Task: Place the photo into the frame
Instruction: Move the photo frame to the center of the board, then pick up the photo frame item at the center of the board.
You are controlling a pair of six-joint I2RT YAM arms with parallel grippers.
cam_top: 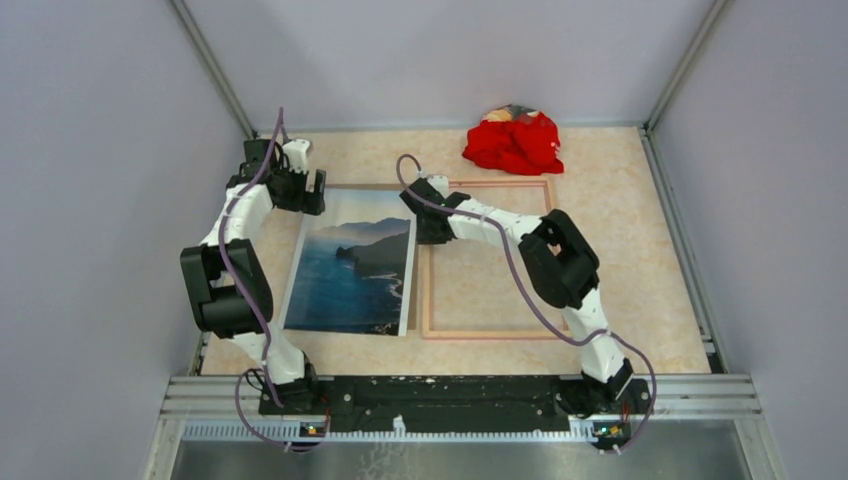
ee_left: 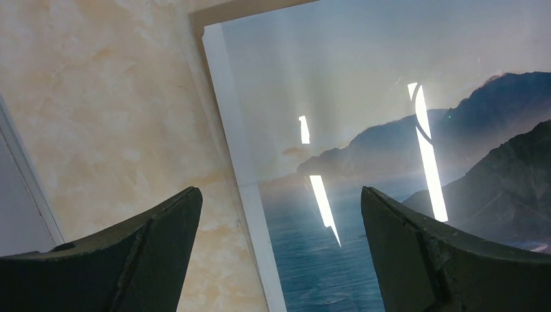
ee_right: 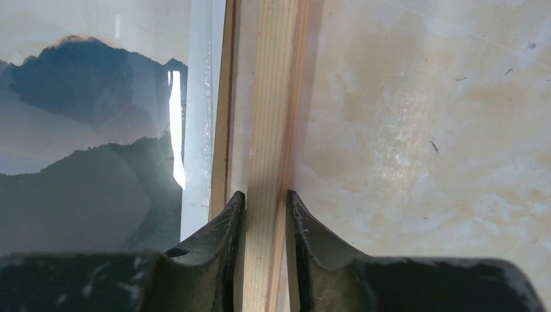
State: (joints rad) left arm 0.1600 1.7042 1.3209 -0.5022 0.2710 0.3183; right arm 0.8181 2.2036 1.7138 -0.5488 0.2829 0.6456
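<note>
The photo of sea and cliffs lies flat on the table, left of centre, on a brown backing board. The frame lies to its right with its tan wood back up. My right gripper is down on the frame's left rail near the top. In the right wrist view the gripper has both fingers pressed against the wood rail, right beside the photo. My left gripper hovers open over the photo's top left corner. Its wide jaws straddle the photo's white edge.
A red cloth heap sits at the back of the table, just beyond the frame's top right corner. Grey walls with metal rails close in the table on the left, right and back.
</note>
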